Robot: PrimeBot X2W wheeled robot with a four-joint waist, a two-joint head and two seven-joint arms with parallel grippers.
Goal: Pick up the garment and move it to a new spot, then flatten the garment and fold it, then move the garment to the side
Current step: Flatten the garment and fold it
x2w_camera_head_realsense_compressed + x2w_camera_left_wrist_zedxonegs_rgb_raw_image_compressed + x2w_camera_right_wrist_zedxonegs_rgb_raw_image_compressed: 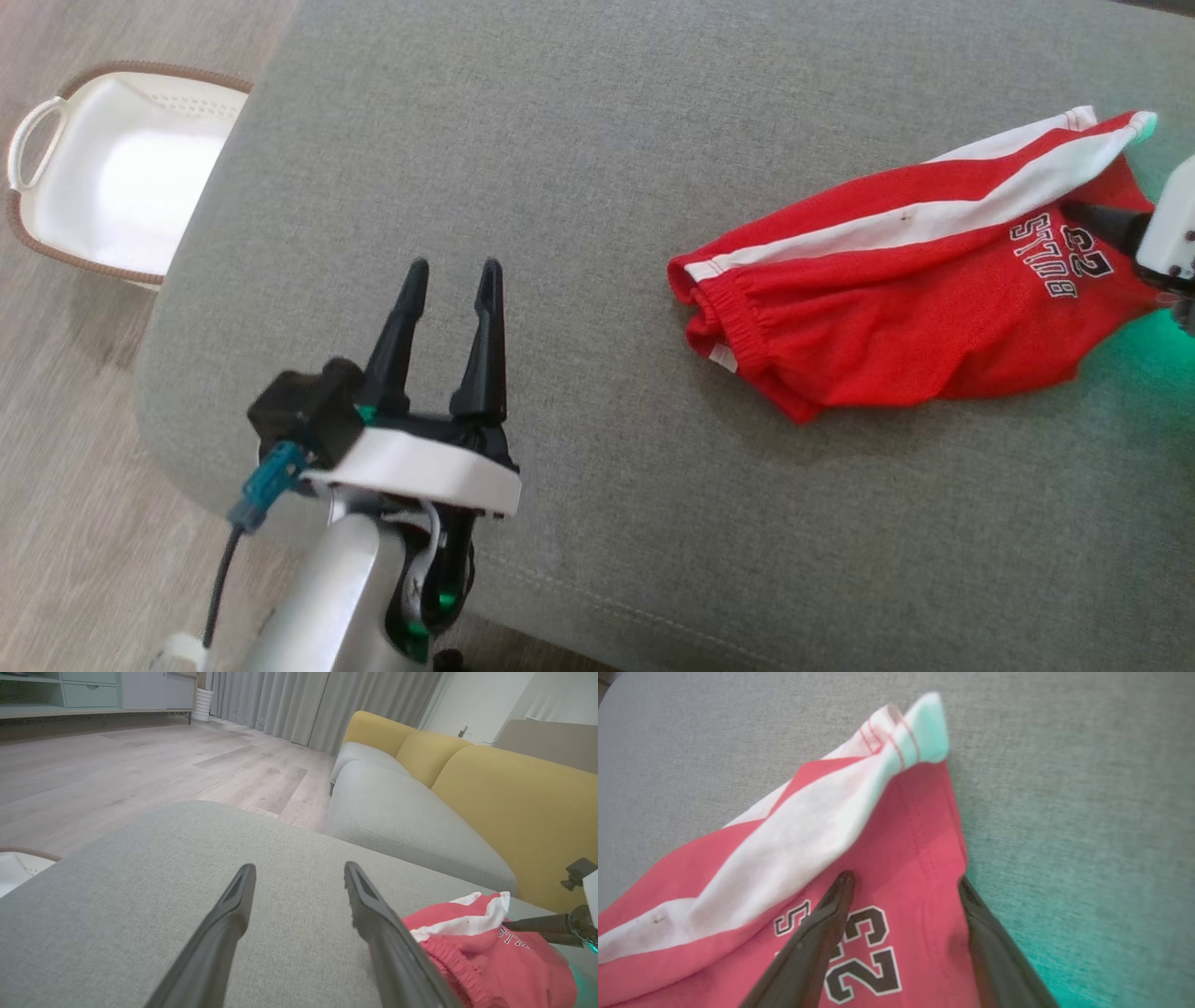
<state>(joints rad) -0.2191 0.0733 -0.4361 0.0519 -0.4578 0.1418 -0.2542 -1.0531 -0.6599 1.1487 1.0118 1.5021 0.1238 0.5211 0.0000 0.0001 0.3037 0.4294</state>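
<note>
- While the red garment (896, 289) lies on the grey cushion's (560, 140) right side, the right gripper (903, 879) sits over its printed end, fingers spread.
- The left gripper (453, 271) hovers over bare cushion, fingers parted, well apart from the garment.

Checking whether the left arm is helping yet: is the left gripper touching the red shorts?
No, the left gripper is open over bare grey cushion, clear of the red shorts.
</note>
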